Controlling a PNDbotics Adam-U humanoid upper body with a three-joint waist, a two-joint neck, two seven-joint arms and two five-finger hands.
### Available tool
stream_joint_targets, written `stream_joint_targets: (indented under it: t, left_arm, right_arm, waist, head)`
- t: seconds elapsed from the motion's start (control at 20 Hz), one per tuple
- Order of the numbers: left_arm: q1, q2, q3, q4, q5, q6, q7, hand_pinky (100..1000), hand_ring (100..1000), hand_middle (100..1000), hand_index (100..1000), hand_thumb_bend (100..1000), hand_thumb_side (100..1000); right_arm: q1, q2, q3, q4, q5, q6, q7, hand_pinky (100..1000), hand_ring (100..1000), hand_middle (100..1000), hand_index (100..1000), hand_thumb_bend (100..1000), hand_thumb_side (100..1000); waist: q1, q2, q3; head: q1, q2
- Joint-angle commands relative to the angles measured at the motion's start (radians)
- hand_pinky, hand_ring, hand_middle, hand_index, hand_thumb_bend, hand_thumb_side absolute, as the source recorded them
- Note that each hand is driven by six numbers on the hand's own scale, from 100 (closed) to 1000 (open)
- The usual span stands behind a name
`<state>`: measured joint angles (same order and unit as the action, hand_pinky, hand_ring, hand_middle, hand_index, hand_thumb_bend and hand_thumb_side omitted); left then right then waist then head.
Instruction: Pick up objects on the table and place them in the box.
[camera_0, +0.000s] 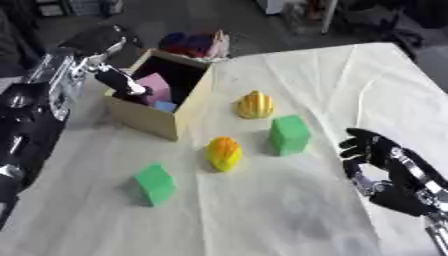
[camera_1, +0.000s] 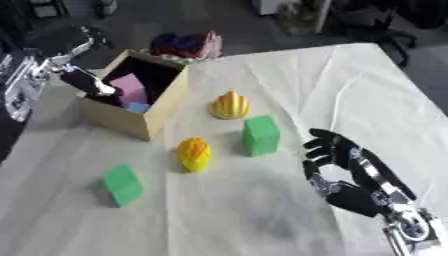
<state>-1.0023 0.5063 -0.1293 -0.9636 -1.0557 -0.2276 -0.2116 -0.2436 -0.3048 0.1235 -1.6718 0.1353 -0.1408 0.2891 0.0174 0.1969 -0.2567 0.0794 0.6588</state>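
Right hand (camera_1: 337, 159) idle, fingers relaxed | left hand (camera_0: 122, 85) over box (camera_0: 162, 122)

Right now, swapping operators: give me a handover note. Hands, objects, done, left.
Left robot hand: at the box opening, fingers reaching inside beside a pink block; grip not discernible.
Right robot hand: idle and open above the table's right side, holding nothing.
Done: the pink block and a blue object are in the box.
Left on the table: two yellow ridged objects and two green blocks.
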Motion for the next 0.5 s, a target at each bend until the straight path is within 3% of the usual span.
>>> stream_joint_targets:
  t: [0.05, 0.5]
  left_arm:
    - [0.000, 0.060, -0.030, -0.091, 0.052, -0.048, -0.008, 770, 707, 716, 782, 614, 368]
    - [0.191, 0.249, -0.263, -0.332, 0.201, -0.197, -0.103, 780, 739, 744, 789, 514, 251]
  right_arm:
    - [-0.001, -0.015, -0.012, -0.018, -0.003, -0.002, -0.006, 699, 740, 736, 924, 188, 329]
    - [0.002, -0.031, -0.029, -0.019, 0.011, -0.001, -0.024, 700, 741, 737, 924, 186, 331]
  waist:
    - [0.000, -0.021, 0.005]
    - [0.018, -0.026, 0.012]
  head:
    - [-0.011, -0.001]
    - [-0.021, 0.009]
